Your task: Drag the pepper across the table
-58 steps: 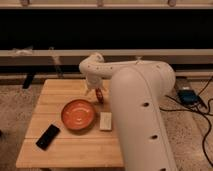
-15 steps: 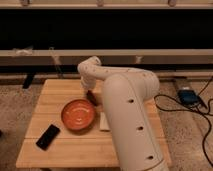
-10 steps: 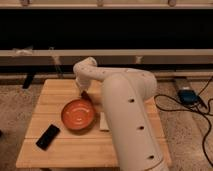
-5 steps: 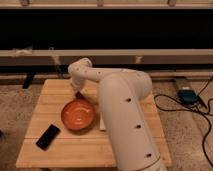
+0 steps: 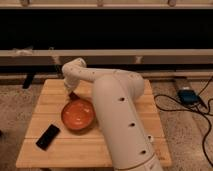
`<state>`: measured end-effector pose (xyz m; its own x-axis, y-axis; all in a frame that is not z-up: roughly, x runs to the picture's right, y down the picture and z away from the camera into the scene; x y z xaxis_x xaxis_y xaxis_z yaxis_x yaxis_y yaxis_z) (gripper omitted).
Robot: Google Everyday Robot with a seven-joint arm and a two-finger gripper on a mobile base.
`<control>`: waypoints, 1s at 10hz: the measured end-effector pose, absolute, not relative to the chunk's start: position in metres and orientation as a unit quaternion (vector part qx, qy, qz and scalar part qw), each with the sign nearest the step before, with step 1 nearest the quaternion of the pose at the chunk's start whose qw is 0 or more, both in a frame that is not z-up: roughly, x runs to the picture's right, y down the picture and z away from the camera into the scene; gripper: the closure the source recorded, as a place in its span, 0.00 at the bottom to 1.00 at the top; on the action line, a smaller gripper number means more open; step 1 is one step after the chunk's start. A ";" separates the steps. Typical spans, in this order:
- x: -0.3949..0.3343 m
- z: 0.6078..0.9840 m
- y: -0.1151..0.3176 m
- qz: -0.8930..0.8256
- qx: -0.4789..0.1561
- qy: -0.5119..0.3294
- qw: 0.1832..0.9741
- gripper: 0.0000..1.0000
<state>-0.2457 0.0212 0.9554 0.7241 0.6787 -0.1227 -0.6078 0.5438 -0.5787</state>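
The light-wood plank table [image 5: 47, 102] fills the middle of the camera view. My gripper [image 5: 71, 93] reaches down from the white arm [image 5: 117, 107] to the tabletop just behind the orange bowl's far rim. A small dark-red bit, the pepper [image 5: 74, 96], shows right at the gripper's tip, touching or nearly touching the bowl's rim. Whether the gripper holds it I cannot tell.
A round orange bowl [image 5: 78, 114] sits left of the table's centre. A black phone [image 5: 48, 136] lies near the front left corner. The arm covers the table's right half. A blue device [image 5: 186, 95] and cables lie on the floor at right.
The gripper has swept leftward along the far side of the bowl, with the dark-red pepper staying at its tip. The bowl and the phone have not moved.
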 end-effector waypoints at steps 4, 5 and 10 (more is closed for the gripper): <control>-0.280 0.958 0.020 0.325 -0.318 -0.088 0.886 0.45; -0.291 0.956 0.019 0.312 -0.321 -0.099 0.889 0.34; -0.327 0.945 0.020 0.259 -0.338 -0.140 0.894 0.20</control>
